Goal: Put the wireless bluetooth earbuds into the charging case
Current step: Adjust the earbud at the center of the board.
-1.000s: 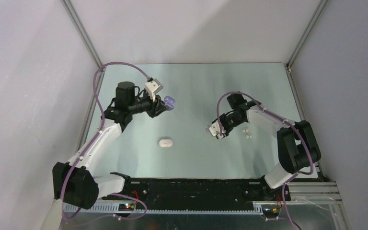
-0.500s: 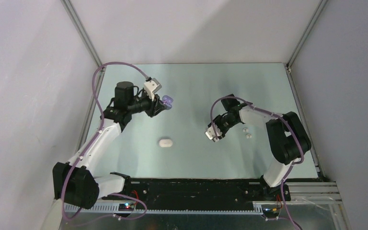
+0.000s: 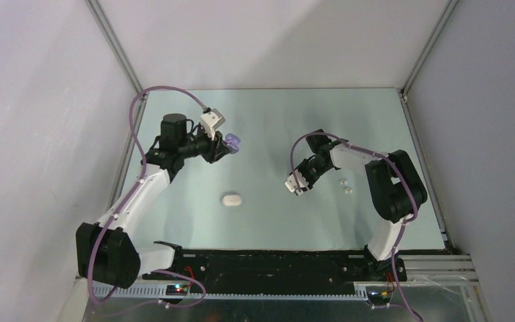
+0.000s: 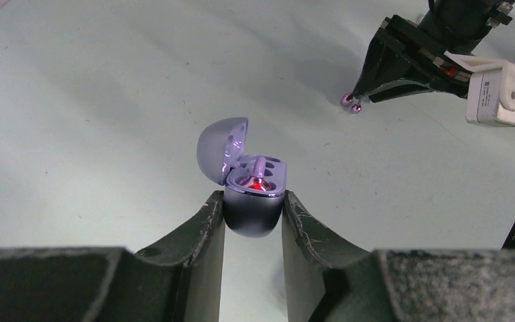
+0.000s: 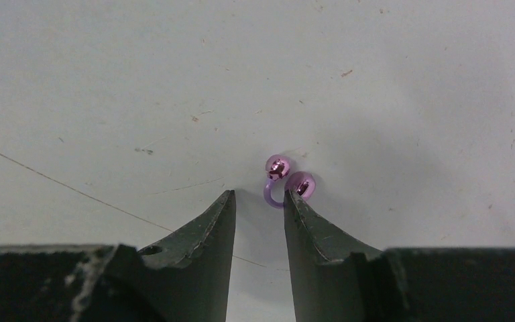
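My left gripper [image 4: 252, 196] is shut on the base of a purple charging case [image 4: 253, 213] and holds it above the table, lid [image 4: 222, 144] flipped open. One purple earbud [image 4: 258, 180] with a red glow sits in a socket. In the top view that gripper [image 3: 225, 145] and case [image 3: 233, 141] are at the left rear. A second purple earbud [image 5: 285, 182] lies on the table, touching the tip of my right gripper's right finger [image 5: 308, 228]. The right gripper [image 5: 259, 196] is open, tips down at the table, nothing between them. From the left wrist the earbud [image 4: 350, 102] shows under those fingers.
A closed white case [image 3: 231, 199] lies on the table in the middle front. Two white earbuds [image 3: 342, 181] [image 3: 349, 190] lie just right of my right gripper [image 3: 303, 173]. Grey enclosure walls stand at the back and sides of the table [image 3: 268, 114].
My right arm has folded its elbow in, its wrist has drifted slightly left, and its jaws have narrowed a little. The left gripper with the case has edged slightly left.
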